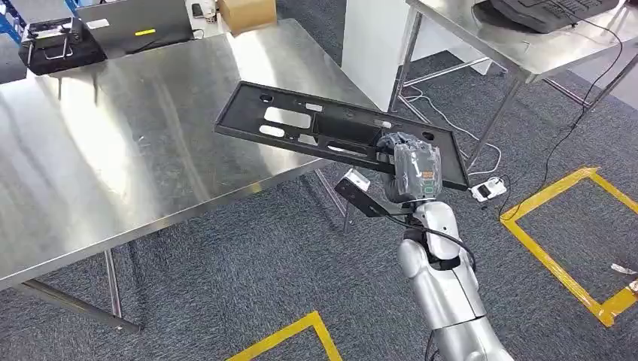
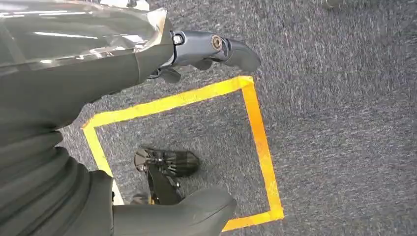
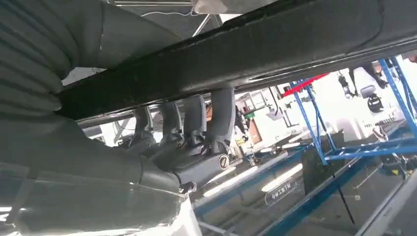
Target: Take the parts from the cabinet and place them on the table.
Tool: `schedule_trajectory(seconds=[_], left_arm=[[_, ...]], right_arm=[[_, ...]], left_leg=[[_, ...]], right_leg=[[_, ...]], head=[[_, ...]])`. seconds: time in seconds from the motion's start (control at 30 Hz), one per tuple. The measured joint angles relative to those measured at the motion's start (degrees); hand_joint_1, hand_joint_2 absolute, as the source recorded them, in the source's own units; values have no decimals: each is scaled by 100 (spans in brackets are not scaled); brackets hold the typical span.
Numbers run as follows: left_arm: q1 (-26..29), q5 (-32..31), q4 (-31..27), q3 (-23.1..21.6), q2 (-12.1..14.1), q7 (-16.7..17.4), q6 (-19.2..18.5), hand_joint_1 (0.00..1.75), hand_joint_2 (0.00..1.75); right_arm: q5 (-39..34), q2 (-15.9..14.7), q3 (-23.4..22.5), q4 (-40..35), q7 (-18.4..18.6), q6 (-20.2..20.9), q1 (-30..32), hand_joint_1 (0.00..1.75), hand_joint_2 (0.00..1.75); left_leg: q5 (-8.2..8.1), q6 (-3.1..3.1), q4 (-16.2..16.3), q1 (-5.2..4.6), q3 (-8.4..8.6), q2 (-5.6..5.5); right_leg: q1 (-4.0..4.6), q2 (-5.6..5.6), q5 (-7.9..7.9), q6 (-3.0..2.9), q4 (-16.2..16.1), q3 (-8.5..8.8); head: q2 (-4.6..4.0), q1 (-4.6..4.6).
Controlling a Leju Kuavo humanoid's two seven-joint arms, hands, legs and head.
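Cardboard box [image 1: 247, 13] beyond table; yellow floor tape [image 1: 566, 248]; blue racks [image 3: 344, 142].

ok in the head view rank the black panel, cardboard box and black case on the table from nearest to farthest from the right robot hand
1. Black panel: held by the right robot hand, over the table's near corner.
2. Cardboard box: far edge of the table, top centre.
3. Black case: far left corner of the table.

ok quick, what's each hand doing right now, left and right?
Left hand: holds nothing, hanging over the carpet; open or closed cannot be told.
Right hand: grips the black plastic panel by its edge.
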Motion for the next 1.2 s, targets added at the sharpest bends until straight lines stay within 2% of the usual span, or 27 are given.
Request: schedule_trajectory(seconds=[0.07,0.1,0.13,0.2,0.27,0.3,0.37,0.4,0.43,0.47,0.5,0.57,0.6,0.63,0.67,0.73,0.77,0.8,0.87,0.9,0.93,0.97,1.0,1.03,1.1,1.17,1.2], left_arm=[[-1,0,17,-15,0,0,0,0,175],[-4,0,28,-22,24,0,2,0,175],[-14,2,33,-24,30,-2,4,0,175],[-24,0,41,-46,42,-4,4,0,175],[-31,0,52,-70,61,-4,4,0,175],[-34,0,68,-83,61,-7,13,0,175],[-70,2,105,-94,90,-7,48,0,175],[-70,7,138,-112,112,-7,63,0,175],[-74,22,186,-149,131,-4,94,0,175],[-75,50,238,-188,157,2,129,0,175],[-79,77,289,-232,190,4,166,0,175],[-105,120,398,-332,265,11,243,0,175],[-118,155,468,-398,332,11,300,0,175],[-162,195,536,-439,372,24,345,0,175],[-206,232,601,-505,405,42,398,0,175],[-273,367,763,-687,485,61,536,0,175],[-337,467,884,-786,555,68,644,0,175],[-413,579,1020,-911,631,74,738,0,175],[-543,676,1213,-1080,737,98,831,0,175],[-583,712,1313,-1158,781,98,846,0,175],[-594,754,1405,-1215,809,101,881,0,175],[-594,791,1469,-1259,848,101,892,0,175],[-596,824,1552,-1312,879,101,901,0,175],[-604,872,1611,-1368,896,103,931,0,175],[-638,993,1696,-1447,925,136,955,0,175],[-688,1152,1759,-1530,970,185,1023,0,175],[-695,1216,1784,-1569,983,206,1056,0,175]], right_arm=[[0,-2,-2,26,0,0,-17,175,175],[0,-13,-6,72,-2,-15,-26,175,175],[0,-15,-9,103,-2,-22,-53,175,175],[9,-17,-13,127,-4,-28,-69,175,175],[11,-22,-24,164,-2,-33,-87,175,175],[28,-31,-35,168,32,-35,-115,175,175],[83,-41,-35,232,131,-35,-192,175,175],[136,-48,-42,295,201,-33,-232,175,175],[184,-66,-59,387,265,-33,-279,175,175],[220,-83,-83,500,317,-31,-328,175,175],[267,-103,-105,604,378,-28,-402,175,175],[402,-149,-168,868,499,-35,-613,175,175],[456,-175,-220,1064,546,-46,-743,175,175],[461,-190,-245,1242,562,-66,-866,175,175],[461,-232,-297,1386,584,-92,-992,175,175],[463,-280,-422,1710,601,-169,-1176,175,175],[476,-293,-480,1907,605,-251,-1294,175,175],[487,-299,-535,2134,603,-357,-1411,175,175],[505,-330,-597,2462,595,-534,-1596,175,175],[511,-339,-636,2618,594,-557,-1643,175,175],[544,-339,-649,2749,607,-562,-1662,175,175],[555,-339,-660,2840,623,-566,-1670,175,175],[590,-334,-664,2936,652,-573,-1674,175,175],[640,-326,-664,2998,688,-573,-1691,175,175],[732,-306,-664,3119,763,-560,-1776,175,175],[848,-275,-671,3267,791,-560,-1912,175,175],[925,-253,-671,3322,815,-560,-1957,175,175]], left_leg=[[-60,-35,17,6,50,-1],[-100,-70,26,3,76,3],[-129,-110,31,-17,65,-1],[-147,-177,77,-23,55,18],[-191,-233,124,8,22,26],[-207,-254,385,13,-107,34],[-472,-321,1264,35,-642,37],[-688,-340,1664,44,-932,37],[-795,-357,1893,54,-1151,37],[-738,-356,1864,63,-1237,39],[-514,-336,1584,65,-1202,41],[161,-265,656,60,-884,41],[568,-202,193,46,-758,41],[420,-175,115,5,-736,48],[385,-167,80,-9,-697,46],[380,-77,10,-31,-604,52],[417,-17,-43,14,-485,40],[403,-5,-46,-2,-418,31],[353,41,-44,1,-380,10],[308,49,-44,-2,-349,1],[260,46,-43,-3,-296,-2],[207,40,-41,-4,-231,-6],[150,26,-38,-3,-158,-15],[95,9,-33,-2,-80,-21],[-24,-46,-28,-6,18,-25],[-118,-119,-4,-38,34,-19],[-106,-138,36,-35,58,-17]], right_leg=[[-16,-12,328,87,-619,229],[-4,-36,489,48,-781,270],[70,-58,357,-116,-863,245],[58,-20,418,-313,-861,288],[6,-15,400,-434,-884,393],[11,-18,377,-467,-894,439],[16,-16,318,-542,-894,493],[18,-14,273,-543,-893,522],[21,-9,233,-544,-893,563],[21,-3,196,-538,-893,613],[22,3,143,-522,-893,682],[23,10,47,-490,-899,828],[21,11,4,-472,-909,806],[56,26,-33,-419,-915,886],[54,33,-59,-381,-962,894],[85,32,1,-289,-921,969],[97,29,-81,-284,-885,910],[75,8,-105,-283,-653,848],[63,9,-180,-252,227,313],[56,9,-379,-281,679,-26],[61,10,-537,-295,922,-259],[58,8,-552,-276,877,-345],[55,8,-430,-214,576,-299],[48,5,-188,-136,119,-165],[40,-35,566,-41,-909,134],[73,-31,616,-256,-946,208],[65,-21,643,-314,-954,181]], head=[[0,2],[0,-4],[0,2],[0,-9],[0,-4],[0,-9],[0,-15],[0,-13],[0,-18],[0,-15],[0,-15],[0,-15],[0,-13],[0,-13],[0,-13],[0,-11],[0,-13],[0,-11],[0,4],[0,-4],[0,-2],[0,0],[0,0],[0,0],[0,9],[0,-4],[0,-2]])
